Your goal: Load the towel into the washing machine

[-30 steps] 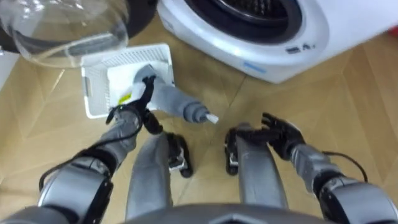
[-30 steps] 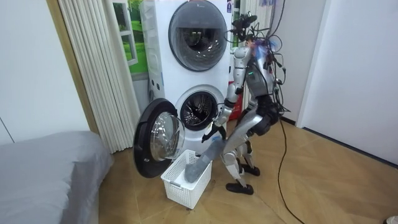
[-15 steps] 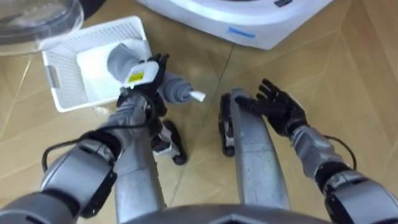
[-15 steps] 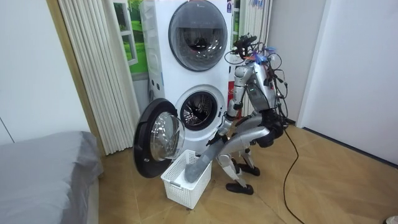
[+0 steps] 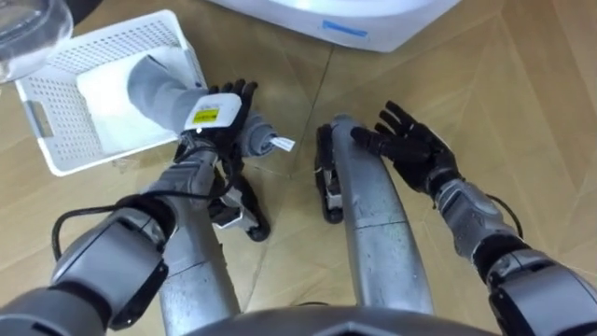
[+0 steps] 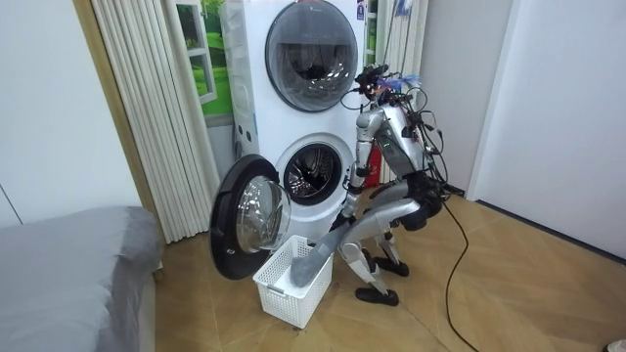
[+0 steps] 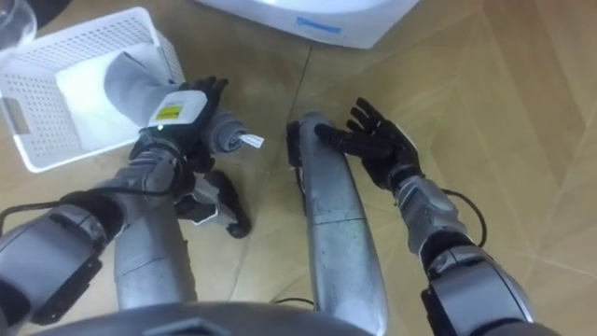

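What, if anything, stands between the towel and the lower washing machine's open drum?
Nothing visible does. The door is swung aside, leaving the drum open. The towel lies over the basket rim, under the left hand.

Bright, even indoor light fills the room. The wood floor (image 5: 541,93) carries only soft, faint shadows beside the white basket (image 5: 37,119). Pale glints sit on the glass door (image 5: 23,28).

A white perforated basket (image 5: 112,42) sits on the herringbone wooden floor (image 5: 522,112). In the room view, a pleated cream curtain (image 6: 147,108) hangs behind a grey bed (image 6: 68,264) at the room view's left edge.
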